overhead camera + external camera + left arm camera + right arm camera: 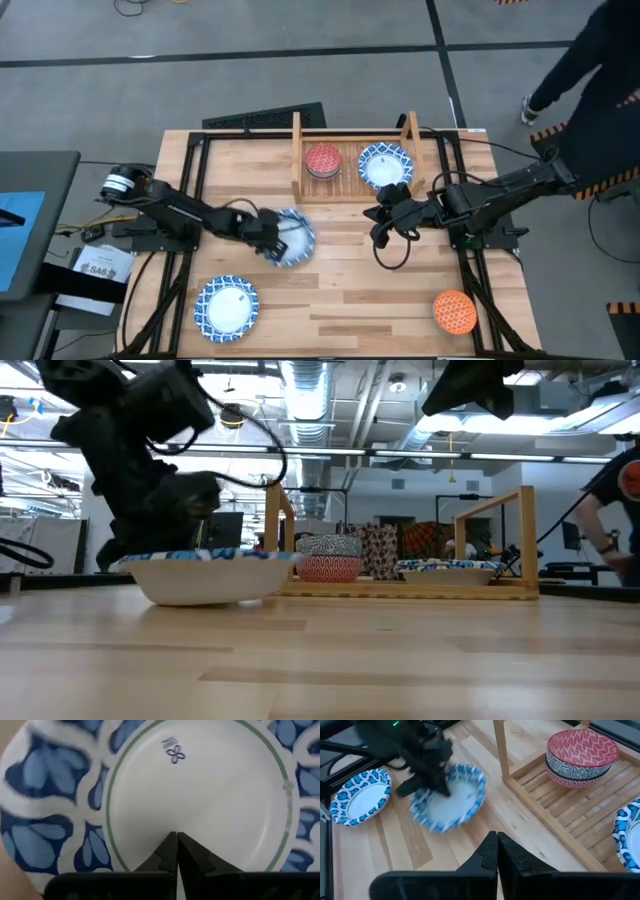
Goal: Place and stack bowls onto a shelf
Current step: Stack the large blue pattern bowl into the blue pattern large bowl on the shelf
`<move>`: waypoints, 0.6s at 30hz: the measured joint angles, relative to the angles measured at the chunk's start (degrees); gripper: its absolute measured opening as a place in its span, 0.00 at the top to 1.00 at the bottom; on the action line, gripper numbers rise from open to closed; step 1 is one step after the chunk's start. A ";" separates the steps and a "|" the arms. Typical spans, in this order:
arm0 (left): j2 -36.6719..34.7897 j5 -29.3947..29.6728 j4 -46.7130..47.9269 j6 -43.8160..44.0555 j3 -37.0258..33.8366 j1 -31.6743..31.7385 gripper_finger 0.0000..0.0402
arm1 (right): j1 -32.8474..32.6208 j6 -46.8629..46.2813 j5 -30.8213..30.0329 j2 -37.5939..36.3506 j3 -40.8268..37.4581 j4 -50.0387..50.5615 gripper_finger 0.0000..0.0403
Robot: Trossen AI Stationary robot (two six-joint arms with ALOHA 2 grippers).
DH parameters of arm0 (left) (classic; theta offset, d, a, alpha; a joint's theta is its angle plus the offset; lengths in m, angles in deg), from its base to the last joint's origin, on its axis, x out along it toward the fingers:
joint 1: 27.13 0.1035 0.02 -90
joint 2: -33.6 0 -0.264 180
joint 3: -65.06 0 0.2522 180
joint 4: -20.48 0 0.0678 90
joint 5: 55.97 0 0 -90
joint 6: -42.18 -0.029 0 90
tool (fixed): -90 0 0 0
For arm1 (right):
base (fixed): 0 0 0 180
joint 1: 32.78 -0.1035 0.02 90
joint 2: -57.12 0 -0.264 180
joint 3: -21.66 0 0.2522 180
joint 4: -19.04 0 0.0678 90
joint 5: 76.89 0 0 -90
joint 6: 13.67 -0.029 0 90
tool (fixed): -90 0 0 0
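Observation:
A wide white bowl with a blue patterned rim (298, 238) (210, 578) sits on its base on the table left of centre. My left gripper (176, 837) (273, 242) is shut and slants down into it, over its white inside (210, 795). My right gripper (496, 836) (379, 232) is shut and empty, hovering above the table in front of the shelf (348, 172). On the wooden shelf's slats stand a dark patterned bowl with a red inside (582, 747), nested in a red patterned bowl (575, 770), and beside them another white and blue bowl (385, 166). My left gripper has its shut fingertips (170, 845) low inside the bowl, coming from the table's left and slanting down. The low view hides them behind the bowl's wall (200, 585), and I cannot tell whether they touch the bowl's floor. The bowl rests flat on the table.
Another white and blue bowl (227, 307) lies near the front left; an orange bowl (454, 311) sits upside down at the front right. Black frame rails (190, 170) run along both table sides. A person (590, 60) stands beyond the far right corner.

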 joint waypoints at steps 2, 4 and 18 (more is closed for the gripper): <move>2.90 -0.05 -6.07 3.06 0.07 -2.66 1.00 | 0.01 0.78 0.00 0.00 0.00 -0.14 0.95; 6.47 0.69 -11.25 6.07 0.56 -5.03 1.00 | 0.01 0.97 0.00 0.00 0.00 -0.17 0.95; 26.64 -1.94 -13.39 -7.98 28.02 -3.63 1.00 | 0.01 1.23 0.01 0.00 0.00 -0.28 0.95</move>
